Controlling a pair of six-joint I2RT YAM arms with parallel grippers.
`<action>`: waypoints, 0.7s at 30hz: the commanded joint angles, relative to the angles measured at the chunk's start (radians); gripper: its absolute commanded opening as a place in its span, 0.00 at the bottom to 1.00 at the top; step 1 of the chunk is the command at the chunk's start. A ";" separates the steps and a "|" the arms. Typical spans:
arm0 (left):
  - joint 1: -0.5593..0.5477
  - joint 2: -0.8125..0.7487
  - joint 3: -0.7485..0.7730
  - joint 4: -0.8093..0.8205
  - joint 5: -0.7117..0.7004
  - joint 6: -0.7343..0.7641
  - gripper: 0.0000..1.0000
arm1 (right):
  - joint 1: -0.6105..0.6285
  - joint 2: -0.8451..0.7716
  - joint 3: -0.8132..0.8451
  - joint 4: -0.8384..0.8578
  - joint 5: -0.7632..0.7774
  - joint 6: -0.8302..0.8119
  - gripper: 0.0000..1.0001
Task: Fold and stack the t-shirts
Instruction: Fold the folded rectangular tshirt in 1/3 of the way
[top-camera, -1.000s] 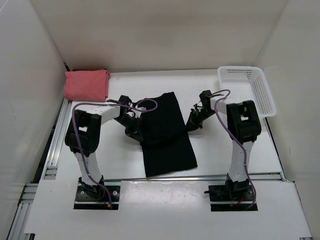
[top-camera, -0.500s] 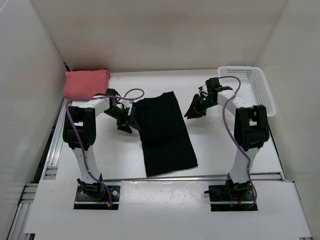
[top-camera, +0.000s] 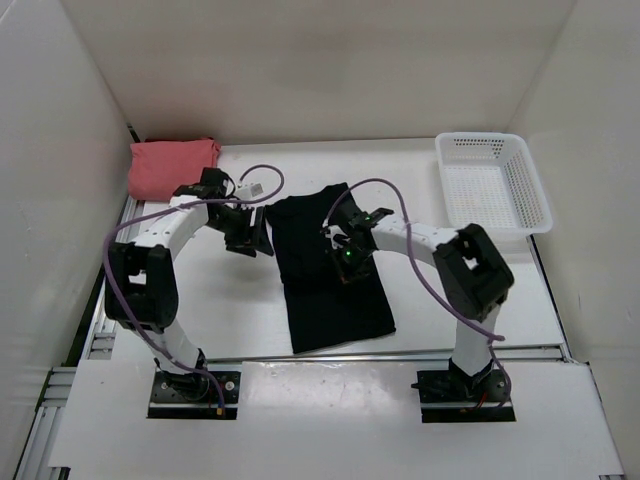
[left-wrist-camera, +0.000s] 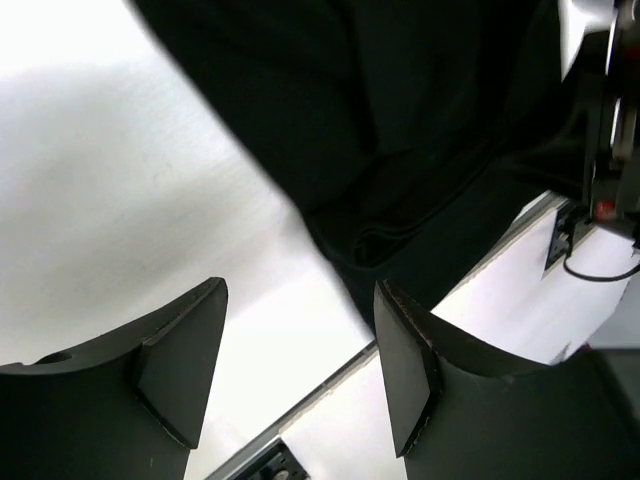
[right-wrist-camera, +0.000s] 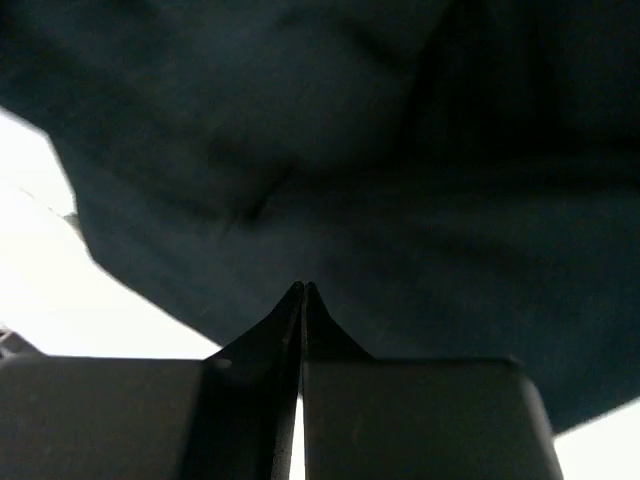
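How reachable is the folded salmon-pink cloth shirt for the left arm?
Probably yes: the open left gripper sits empty beside the black cloth shirt, with only bare table toward the salmon-pink cloth shirt.

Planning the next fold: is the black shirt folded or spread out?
Partly folded: the black shirt lies as a long narrow strip, no sleeves sticking out; the left wrist view shows layered edges.

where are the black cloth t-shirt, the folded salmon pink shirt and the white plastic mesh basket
black cloth t-shirt (top-camera: 338, 300), top view, flat lower half
folded salmon pink shirt (top-camera: 172, 168), top view, middle of the fold
white plastic mesh basket (top-camera: 495, 185), top view, bare mesh floor
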 joint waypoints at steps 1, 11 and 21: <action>-0.003 -0.016 -0.046 0.001 -0.019 0.008 0.71 | -0.008 0.078 0.110 0.005 0.083 -0.021 0.00; -0.217 -0.154 -0.153 0.001 -0.199 0.008 0.71 | -0.037 0.282 0.360 0.042 0.129 0.127 0.00; -0.645 -0.215 -0.258 0.032 -0.313 0.008 0.78 | -0.093 0.111 0.308 -0.030 0.023 0.179 0.26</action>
